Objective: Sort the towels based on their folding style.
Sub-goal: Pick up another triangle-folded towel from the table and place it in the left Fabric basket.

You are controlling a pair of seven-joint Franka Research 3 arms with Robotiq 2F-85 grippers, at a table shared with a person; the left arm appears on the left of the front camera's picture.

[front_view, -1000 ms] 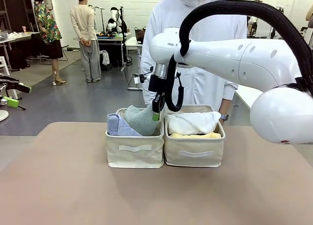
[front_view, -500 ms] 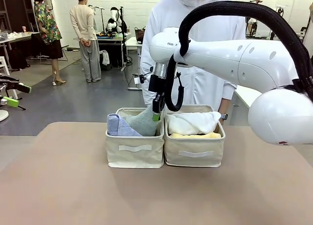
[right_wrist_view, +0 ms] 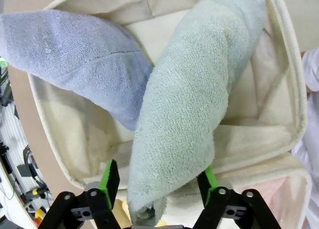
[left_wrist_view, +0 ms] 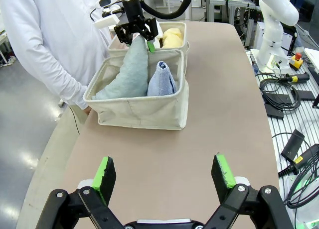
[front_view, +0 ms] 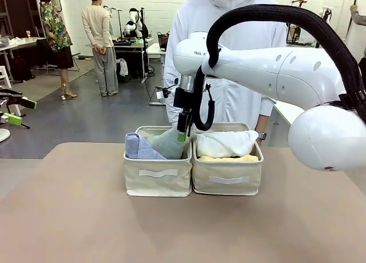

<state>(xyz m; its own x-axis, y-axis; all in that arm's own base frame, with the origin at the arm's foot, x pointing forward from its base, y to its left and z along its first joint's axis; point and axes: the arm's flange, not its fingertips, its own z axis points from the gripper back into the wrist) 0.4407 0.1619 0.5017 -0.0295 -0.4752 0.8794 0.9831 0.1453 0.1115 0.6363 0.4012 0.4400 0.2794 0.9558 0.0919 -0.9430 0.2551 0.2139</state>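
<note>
right gripper (right_wrist_view: 157, 184): jaws spread, straddling pale green cone towel (right_wrist_view: 192, 109) tip, lower centre | blue cone towel (right_wrist_view: 75, 52): upper left, same bin (right_wrist_view: 291, 89) | left gripper (left_wrist_view: 164, 176): released, bottom edge, above table (left_wrist_view: 224, 104)

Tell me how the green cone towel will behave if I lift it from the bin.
The green towel looks like soft terry, so probably light and floppy. Leaning on the blue towel, it would likely sag. Its cone fold may loosen when gripped.
</note>
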